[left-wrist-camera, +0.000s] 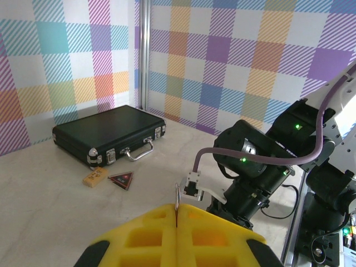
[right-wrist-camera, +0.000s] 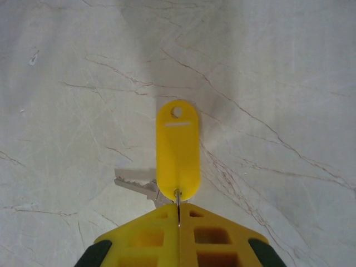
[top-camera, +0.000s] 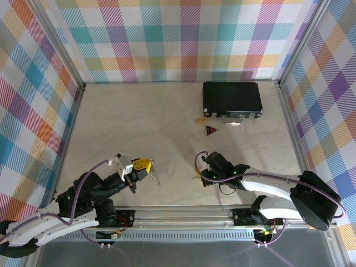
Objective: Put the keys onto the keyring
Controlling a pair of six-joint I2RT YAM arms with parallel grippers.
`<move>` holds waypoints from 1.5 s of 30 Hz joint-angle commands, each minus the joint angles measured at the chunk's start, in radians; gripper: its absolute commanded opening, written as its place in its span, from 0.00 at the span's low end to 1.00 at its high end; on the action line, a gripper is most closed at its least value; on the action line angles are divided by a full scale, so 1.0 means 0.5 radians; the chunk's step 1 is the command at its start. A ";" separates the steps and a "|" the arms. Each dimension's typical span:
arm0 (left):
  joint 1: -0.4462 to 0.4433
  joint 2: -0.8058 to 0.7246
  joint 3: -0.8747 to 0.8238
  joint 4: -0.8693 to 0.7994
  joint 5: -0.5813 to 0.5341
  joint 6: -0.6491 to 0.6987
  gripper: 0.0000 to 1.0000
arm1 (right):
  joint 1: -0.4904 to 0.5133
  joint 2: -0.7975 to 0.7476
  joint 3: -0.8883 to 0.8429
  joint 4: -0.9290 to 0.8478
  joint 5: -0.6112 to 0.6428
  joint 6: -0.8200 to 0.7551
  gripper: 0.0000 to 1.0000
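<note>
Clenched tight, my left end effector [left-wrist-camera: 177,216] grips the thin metal keyring [top-camera: 154,173] by its edge. My right end effector [right-wrist-camera: 179,216] pinches the small silver key with a yellow oval tag [right-wrist-camera: 178,150] low over the pale marbled surface [top-camera: 167,122], well apart from the keyring.

A robotics lab test cell is shown. A marble-patterned table [top-camera: 139,122] is enclosed on three sides by checked cloth walls [top-camera: 183,39], which are stretched between aluminium posts [top-camera: 62,47]. Two robot arms, left [top-camera: 83,203] and right [top-camera: 272,186], are bolted to a metal rail [top-camera: 183,214] at the near edge. Purple cables [left-wrist-camera: 267,160] and lit green LEDs [left-wrist-camera: 243,160] are seen on the arms. A black case [top-camera: 232,99] is laid out as a prop.
</note>
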 commanded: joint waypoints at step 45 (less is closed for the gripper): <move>-0.018 0.097 0.020 0.138 0.194 0.023 0.00 | -0.512 0.994 1.088 -1.335 -0.754 -0.774 0.41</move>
